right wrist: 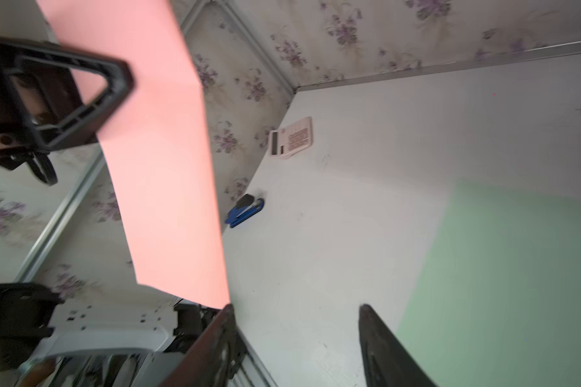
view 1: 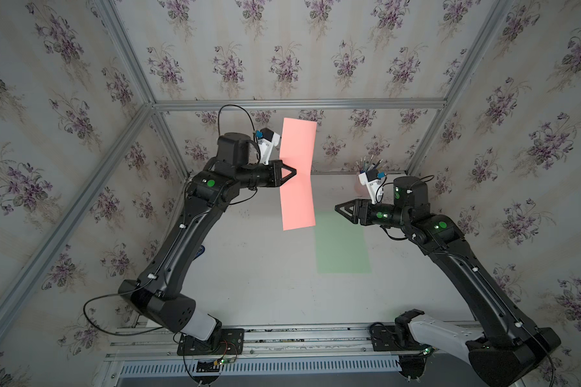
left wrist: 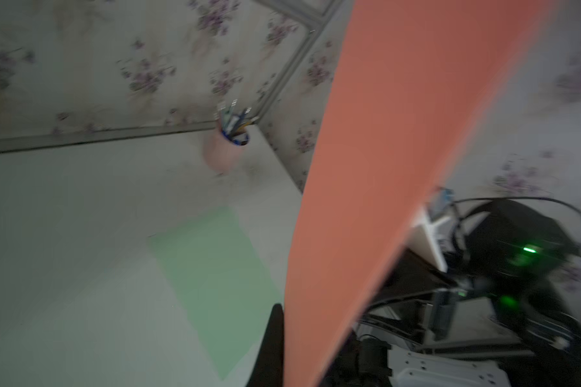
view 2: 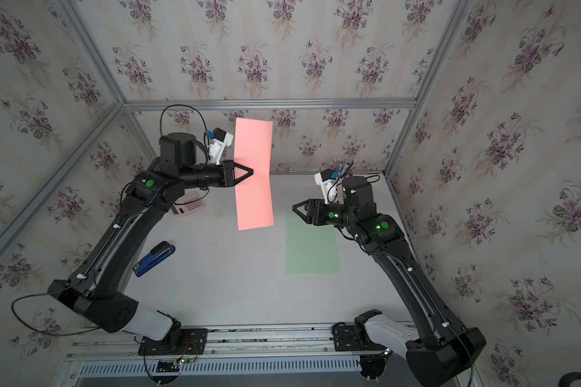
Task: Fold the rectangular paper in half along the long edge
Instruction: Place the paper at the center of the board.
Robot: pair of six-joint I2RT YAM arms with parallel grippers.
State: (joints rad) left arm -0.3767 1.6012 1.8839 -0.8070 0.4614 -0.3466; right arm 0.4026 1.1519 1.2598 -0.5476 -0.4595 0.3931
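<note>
The rectangular paper (view 1: 297,174) (view 2: 254,174) is a long pink strip held upright in the air above the table, with a slight bend at mid-height. My left gripper (view 1: 294,172) (view 2: 251,172) is shut on its left long edge at that bend. In the left wrist view the paper (left wrist: 383,167) fills the middle and hides one finger of the left gripper (left wrist: 282,311). My right gripper (view 1: 336,207) (view 2: 294,207) hangs to the right of the paper, apart from it. In the right wrist view the right gripper (right wrist: 297,306) is open and empty, and the paper (right wrist: 158,167) hangs beside one fingertip.
A pale green sheet (view 1: 342,244) (view 2: 312,244) lies flat on the white table under the right gripper. A pink cup of pens (view 2: 342,166) (left wrist: 227,150) stands in the back right corner. A calculator (view 2: 188,206) and a blue stapler (view 2: 153,258) lie on the left side.
</note>
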